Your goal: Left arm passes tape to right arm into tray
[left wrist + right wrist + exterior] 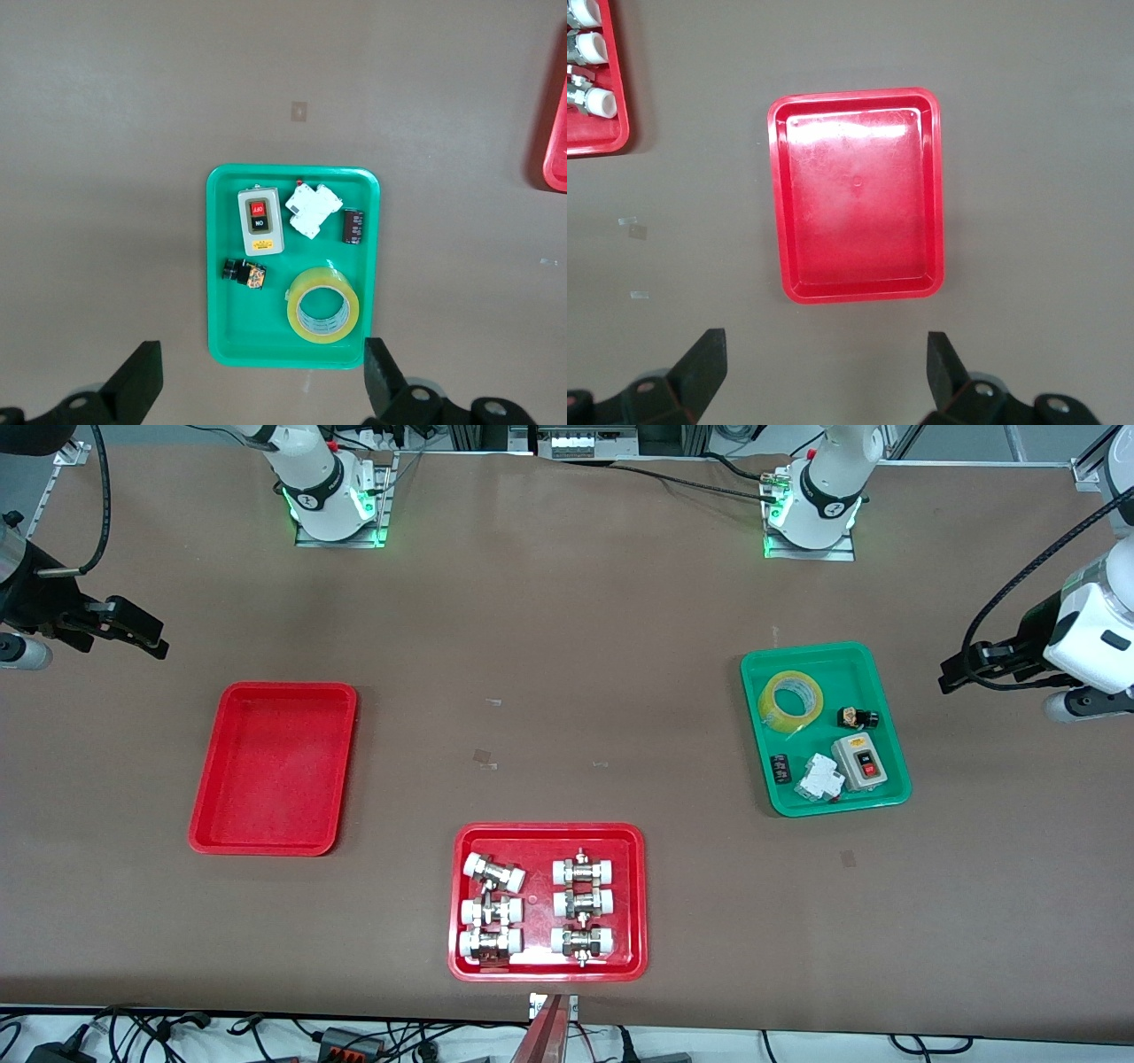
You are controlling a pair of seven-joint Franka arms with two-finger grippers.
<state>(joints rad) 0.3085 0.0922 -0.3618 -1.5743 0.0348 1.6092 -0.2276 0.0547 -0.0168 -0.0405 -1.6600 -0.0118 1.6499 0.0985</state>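
I saw the tape [793, 701] lying flat in the green tray [873, 664], in the corner closer to the robots' bases, toward the middle of the table. In that same green tray sat a gray switch box [860, 762] with a red button, a white breaker [819, 778], a small black part [858, 717] and a little dark cylinder [780, 768]. None of them touched the tape. My left gripper [257, 376] hung in the air above the green tray's edge, its fingers spread wide apart and holding nothing. The tray [274, 767] lay toward the right arm's end of the table, and it had nothing in it. My right gripper [824, 367] hung in the air just beside that tray, fingers spread wide too, with nothing between them. Both arms were pulled out to the ends of the table in the front view. A second red tray [548, 967] full of metal fittings [538, 907] with white caps sat closest to the front camera, between the two other trays. Everything rested on the brown table [567, 646].
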